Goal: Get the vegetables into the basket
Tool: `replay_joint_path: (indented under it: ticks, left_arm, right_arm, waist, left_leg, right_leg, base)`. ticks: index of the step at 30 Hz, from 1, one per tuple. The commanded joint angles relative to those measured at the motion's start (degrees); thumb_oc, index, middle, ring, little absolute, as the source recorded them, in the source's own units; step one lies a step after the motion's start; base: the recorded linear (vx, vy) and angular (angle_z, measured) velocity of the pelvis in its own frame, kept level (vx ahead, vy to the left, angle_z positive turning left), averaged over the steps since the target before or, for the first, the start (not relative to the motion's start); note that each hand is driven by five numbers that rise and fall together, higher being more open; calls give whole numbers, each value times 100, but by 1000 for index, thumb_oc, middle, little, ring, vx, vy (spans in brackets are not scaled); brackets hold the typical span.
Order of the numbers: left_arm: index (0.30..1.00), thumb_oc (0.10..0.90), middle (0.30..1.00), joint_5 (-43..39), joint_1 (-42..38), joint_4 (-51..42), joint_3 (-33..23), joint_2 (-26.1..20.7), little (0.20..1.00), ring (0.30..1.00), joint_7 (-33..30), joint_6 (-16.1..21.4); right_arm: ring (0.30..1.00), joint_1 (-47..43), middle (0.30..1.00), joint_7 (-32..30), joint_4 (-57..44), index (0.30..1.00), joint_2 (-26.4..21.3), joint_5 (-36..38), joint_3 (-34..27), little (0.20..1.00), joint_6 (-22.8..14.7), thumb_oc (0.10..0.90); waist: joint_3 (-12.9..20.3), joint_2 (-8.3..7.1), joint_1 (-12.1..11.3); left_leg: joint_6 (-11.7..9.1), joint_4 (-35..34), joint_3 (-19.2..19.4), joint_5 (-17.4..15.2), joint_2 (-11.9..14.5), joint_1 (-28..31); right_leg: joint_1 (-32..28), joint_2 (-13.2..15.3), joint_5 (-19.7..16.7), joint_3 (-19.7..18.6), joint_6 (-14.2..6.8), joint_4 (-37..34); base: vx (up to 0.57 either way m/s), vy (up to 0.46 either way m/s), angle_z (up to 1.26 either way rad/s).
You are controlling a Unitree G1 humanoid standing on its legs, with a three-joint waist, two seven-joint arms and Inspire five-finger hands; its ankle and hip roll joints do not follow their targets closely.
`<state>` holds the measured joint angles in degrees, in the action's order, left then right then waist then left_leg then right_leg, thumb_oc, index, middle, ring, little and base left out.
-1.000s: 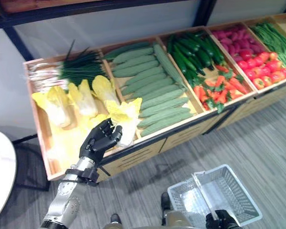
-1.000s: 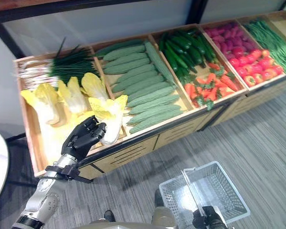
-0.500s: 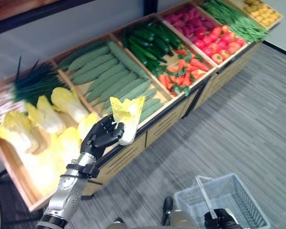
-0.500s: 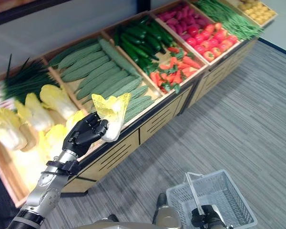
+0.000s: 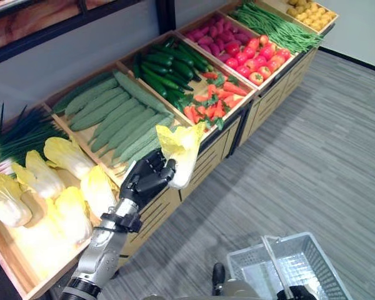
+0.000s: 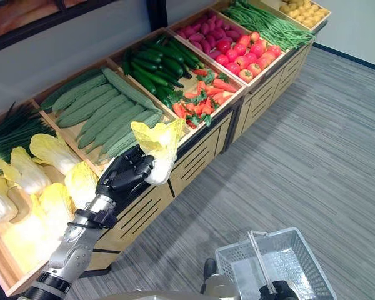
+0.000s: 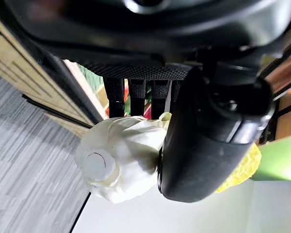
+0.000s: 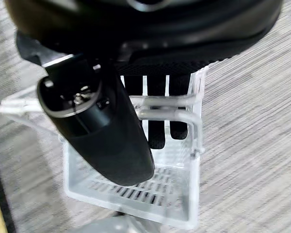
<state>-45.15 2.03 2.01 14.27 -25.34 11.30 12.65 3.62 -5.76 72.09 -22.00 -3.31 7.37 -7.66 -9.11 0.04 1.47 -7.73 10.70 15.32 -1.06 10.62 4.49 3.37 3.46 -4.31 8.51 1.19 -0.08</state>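
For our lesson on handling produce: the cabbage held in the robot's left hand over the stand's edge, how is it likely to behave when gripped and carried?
The cabbage probably has floppy, easily bruised leaves: its yellow tips splay loosely above the left hand. Its white base looks firmer, so gripping there seems safer. Being tapered and smooth, it may slip.

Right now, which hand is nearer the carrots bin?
Left. The left hand holds a cabbage up at the stand's front edge, just short of the carrots. The right hand grips the basket handle low over the floor, well away.
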Motion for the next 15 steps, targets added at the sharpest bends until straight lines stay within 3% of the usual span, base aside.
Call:
replay_joint_path:
  ticks: [1,4,5,9,10,15]
  left_arm:
    - [300,400,300,24,-494,-857,-233,60,300,300,41,632]
    - [300,400,300,50,-478,-874,-270,51,300,300,22,649]
    - [300,400,300,84,-447,-866,-311,47,300,300,-28,684]
    - [300,400,300,15,-379,-872,-346,13,300,300,11,677]
    - [300,400,300,-17,-310,-882,-332,-55,300,300,65,664]
    - [300,400,300,0,-285,-869,-291,-192,300,300,113,655]
  right_arm:
    - [300,-272,300,-144,-26,300,-283,223,183,300,-192,400]
    - [300,-344,300,-134,-3,300,-286,231,211,300,-196,400]
    - [300,-446,300,-129,27,300,-296,214,272,300,-206,400]
    - [300,-422,300,-91,34,300,-238,263,227,300,-219,400]
    - [300,-386,300,-36,8,300,-158,263,254,300,-218,400]
    - [300,-321,300,11,44,300,-55,222,214,300,-184,400]
  waist:
    - [-80,-143,-166]
    - [-60,-145,-199]
    - [-87,-148,-305]
    - [-47,-148,-283]
    - [-24,-221,-225]
    - [-63,-330,-180]
  left_leg:
    - [4,-960,-1244,437,-293,-604]
    - [25,-1028,-1466,450,-311,-667]
    - [89,-1052,-1943,419,-456,-720]
    - [166,-1187,-1642,353,-485,-516]
    - [297,-1252,-1411,222,-634,-339]
    - [474,-1286,-1046,71,-850,-172]
  right_leg:
    - [-235,237,65,-183,-762,-177]
    - [-182,232,29,-292,-774,-184]
    - [-128,182,-8,-529,-772,-162]
    - [-164,245,-10,-626,-827,-136]
    - [-115,375,-47,-825,-942,-42]
    - [118,556,-249,-1143,-1192,107]
  base:
    - [17,12,-66]
    - [12,6,-65]
    - [45,120,-112]
    - [38,180,-73]
    - [16,236,-25]
    - [-46,270,-37]
